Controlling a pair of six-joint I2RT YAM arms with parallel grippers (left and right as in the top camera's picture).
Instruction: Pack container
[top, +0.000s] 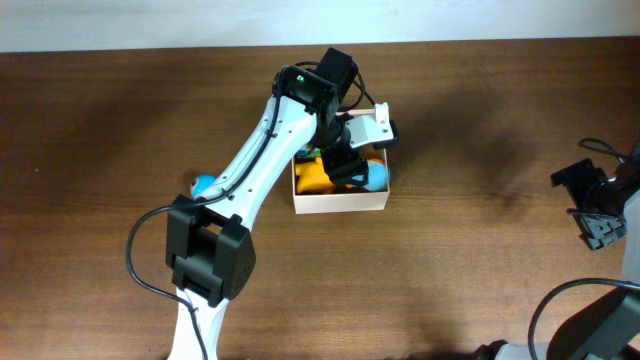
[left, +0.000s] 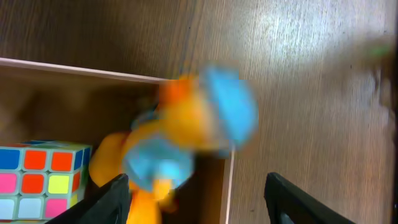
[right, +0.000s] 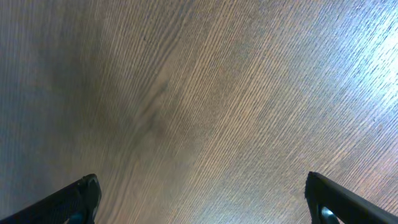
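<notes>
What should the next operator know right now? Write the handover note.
Left gripper: open, above a corner of the container. A blurred orange-and-blue toy is just below it, not clearly settled.
Right gripper: open, holding nothing, over the table away from the container.
Done: puzzle cube is in the container.
Left: check that the toy ends up inside. A light-blue item lies on the table outside the container, probably to be packed.
</notes>
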